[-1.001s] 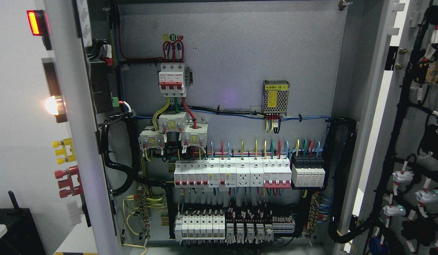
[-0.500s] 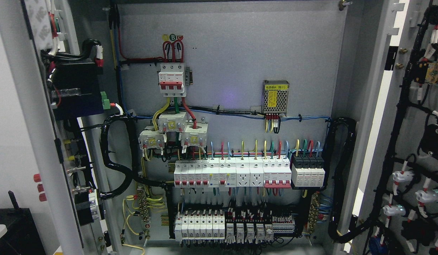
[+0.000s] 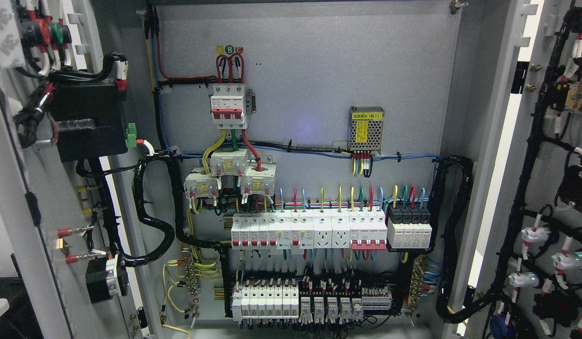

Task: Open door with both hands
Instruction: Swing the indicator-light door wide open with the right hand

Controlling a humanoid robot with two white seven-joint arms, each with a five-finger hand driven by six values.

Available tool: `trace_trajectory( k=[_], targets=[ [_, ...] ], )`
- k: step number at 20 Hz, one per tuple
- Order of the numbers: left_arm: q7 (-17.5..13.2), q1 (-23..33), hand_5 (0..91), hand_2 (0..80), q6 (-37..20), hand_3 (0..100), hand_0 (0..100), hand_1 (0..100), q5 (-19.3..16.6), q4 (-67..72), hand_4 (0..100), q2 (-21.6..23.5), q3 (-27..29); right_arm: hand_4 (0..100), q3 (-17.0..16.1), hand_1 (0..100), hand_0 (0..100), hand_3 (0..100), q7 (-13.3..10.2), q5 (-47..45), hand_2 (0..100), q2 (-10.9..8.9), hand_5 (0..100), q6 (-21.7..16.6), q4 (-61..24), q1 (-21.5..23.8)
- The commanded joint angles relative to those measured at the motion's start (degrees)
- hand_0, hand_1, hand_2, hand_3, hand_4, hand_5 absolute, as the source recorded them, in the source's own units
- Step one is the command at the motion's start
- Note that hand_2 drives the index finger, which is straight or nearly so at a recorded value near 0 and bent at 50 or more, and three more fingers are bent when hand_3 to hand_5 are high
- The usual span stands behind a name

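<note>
At picture's left and right, both doors (image 3: 32,197) (image 3: 554,188) stand swung wide, baring the breakers (image 3: 310,230). Neither robot hand shows, so grip is unknown. Stiff, wire-laden steel leaves likely swing heavy; hold the free edge, off the wiring.

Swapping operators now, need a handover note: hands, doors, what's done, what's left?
Hands: neither robot hand is in the head view.
Doors: left door is swung wide, its wired inner face showing. Right door is also open, inner wiring visible.
Cabinet: the back panel, breaker rows and small power supply are fully exposed.
Done: both doors appear open.
Left: probably finishing the left door's swing and checking where the arms are.
</note>
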Motion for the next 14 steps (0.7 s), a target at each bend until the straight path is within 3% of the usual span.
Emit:
trace_trajectory(
  k=[1,8,14],
  targets=[
    [-0.2,0.0,0.0,0.0,0.0,0,0,0,0.0,-0.2,3,0.0,0.0,0,2.0,0,0,0,-0.8,2.8,0,4.65,0,0.9,1.6,0.0],
    [-0.1,0.0,0.0,0.0,0.0,0,0,0,0.0,-0.2,3,0.0,0.0,0,2.6,0,0,0,-1.5,5.2,0,6.84,0,2.9,1.8,-0.1],
    [-0.2,0.0,0.0,0.0,0.0,0,0,0,0.0,-0.2,3,0.0,0.0,0,2.8,0,0,0,-1.8,5.4,0,7.2,0,2.9,2.1,-0.3]
  ],
)
